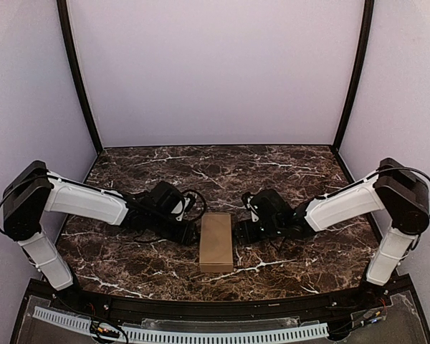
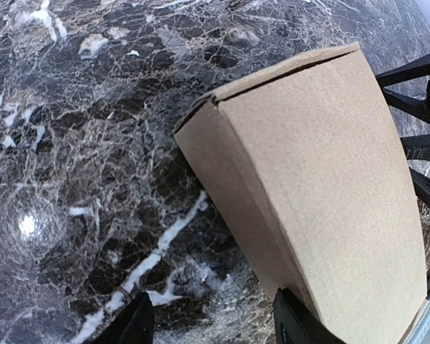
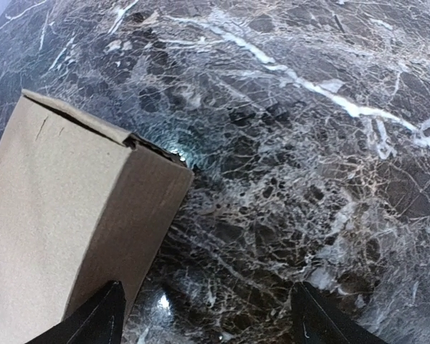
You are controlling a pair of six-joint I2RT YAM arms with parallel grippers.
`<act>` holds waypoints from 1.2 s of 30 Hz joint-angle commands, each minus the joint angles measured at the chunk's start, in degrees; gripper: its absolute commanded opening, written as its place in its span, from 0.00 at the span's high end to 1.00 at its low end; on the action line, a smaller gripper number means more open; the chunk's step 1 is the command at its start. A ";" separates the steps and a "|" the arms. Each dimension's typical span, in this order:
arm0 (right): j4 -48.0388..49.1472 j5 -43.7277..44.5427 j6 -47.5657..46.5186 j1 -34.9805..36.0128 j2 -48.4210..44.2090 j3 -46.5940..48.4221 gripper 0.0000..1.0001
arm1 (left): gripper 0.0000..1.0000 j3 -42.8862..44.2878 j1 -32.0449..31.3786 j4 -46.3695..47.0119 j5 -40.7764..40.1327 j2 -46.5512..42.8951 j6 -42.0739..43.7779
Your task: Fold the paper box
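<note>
Paper box (image 1: 216, 242) between left claw (image 2: 211, 324), right claw (image 3: 204, 315)

Bright, even overhead light. Small glare spots on glossy desk (image 2: 93, 143), wrist views. Soft shadow beside paper box (image 2: 322, 186).

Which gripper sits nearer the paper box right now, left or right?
Left, by a slim margin. The left gripper sits open at the paper box's left wall, one finger seemingly against it; the right gripper sits open close beside the right wall.
</note>
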 commanded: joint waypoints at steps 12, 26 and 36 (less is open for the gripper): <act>-2.49 5.38 -5.24 -3.48 0.35 4.49 0.02 | 0.33 8.05 1.84 -5.44 -6.69 1.20 5.48; -12.99 24.08 -12.76 -6.84 -10.59 5.94 0.01 | 0.01 13.84 3.50 -17.15 -18.09 -5.00 11.55; -21.76 16.24 -16.78 -20.25 -22.58 8.39 0.01 | 0.01 21.42 11.47 -27.94 -18.74 -9.01 10.55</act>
